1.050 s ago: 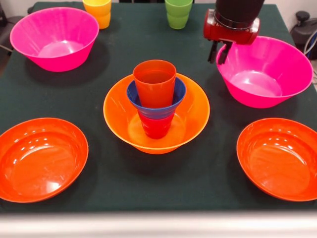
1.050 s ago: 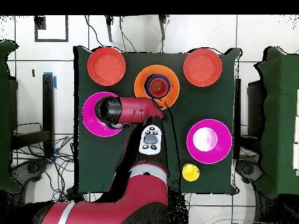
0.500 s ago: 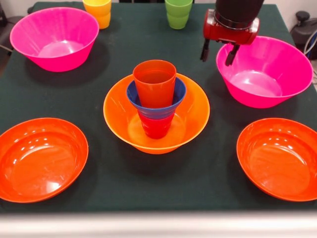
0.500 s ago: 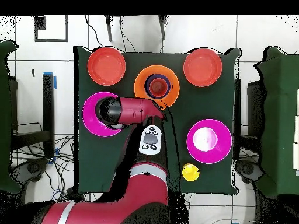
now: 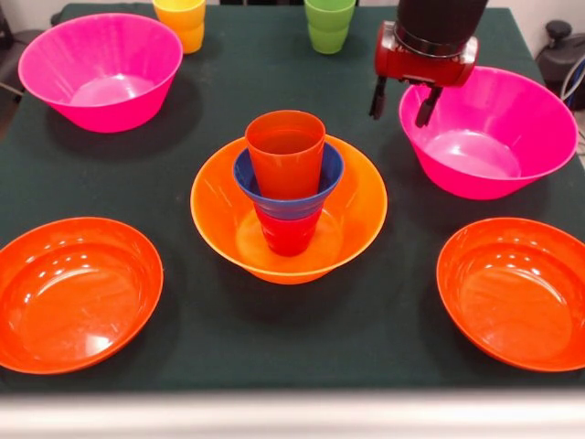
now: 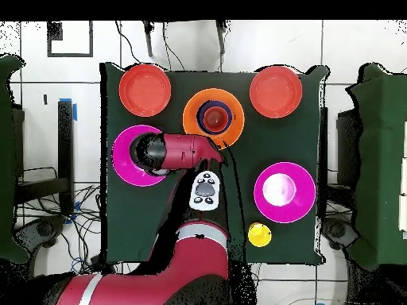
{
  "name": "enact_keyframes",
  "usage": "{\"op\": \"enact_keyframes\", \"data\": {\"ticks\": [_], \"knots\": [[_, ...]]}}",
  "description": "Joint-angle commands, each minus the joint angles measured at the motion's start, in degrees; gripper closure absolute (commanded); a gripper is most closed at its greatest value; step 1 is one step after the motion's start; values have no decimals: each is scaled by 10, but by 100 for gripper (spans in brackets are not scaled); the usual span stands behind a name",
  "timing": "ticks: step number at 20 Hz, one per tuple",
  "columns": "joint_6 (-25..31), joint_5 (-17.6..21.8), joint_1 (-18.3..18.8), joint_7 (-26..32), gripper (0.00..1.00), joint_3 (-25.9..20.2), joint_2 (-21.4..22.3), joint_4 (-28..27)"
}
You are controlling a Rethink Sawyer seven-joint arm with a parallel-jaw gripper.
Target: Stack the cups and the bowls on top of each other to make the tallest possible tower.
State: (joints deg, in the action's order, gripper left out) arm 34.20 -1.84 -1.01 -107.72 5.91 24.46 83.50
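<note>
The tower stands mid-table: a large orange bowl (image 5: pixel 352 206) holds a red cup (image 5: pixel 288 236), a small blue bowl (image 5: pixel 315 187) and an orange cup (image 5: pixel 285 151) on top. My gripper (image 5: pixel 398 117) hangs open at the near-left rim of the right pink bowl (image 5: pixel 498 128), one finger (image 5: pixel 377 99) outside the rim and the other over the bowl's inside. It holds nothing. From overhead the arm's wrist (image 6: pixel 151 152) covers that pink bowl (image 6: pixel 123 167) and hides the gripper. The tower (image 6: pixel 213 117) shows beside the arm.
A second pink bowl (image 5: pixel 101 64) sits far left, with a yellow cup (image 5: pixel 181 20) and a green cup (image 5: pixel 329 23) along the back edge. Two shallow red-orange bowls (image 5: pixel 78 293) (image 5: pixel 516 293) lie at the front corners. A dark green cloth (image 5: pixel 228 82) covers the table.
The gripper's fingers have spread from shut to open. It has stayed over the pink bowl's rim. Bowls and cups have not moved.
</note>
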Motion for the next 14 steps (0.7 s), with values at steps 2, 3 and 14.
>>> {"op": "enact_keyframes", "data": {"ticks": [2,3,14], "knots": [[-61,38,5,-17,0,-59,-24,48],[-61,37,4,-16,0,-59,-28,44],[-61,27,4,-20,100,-64,-36,43]]}}
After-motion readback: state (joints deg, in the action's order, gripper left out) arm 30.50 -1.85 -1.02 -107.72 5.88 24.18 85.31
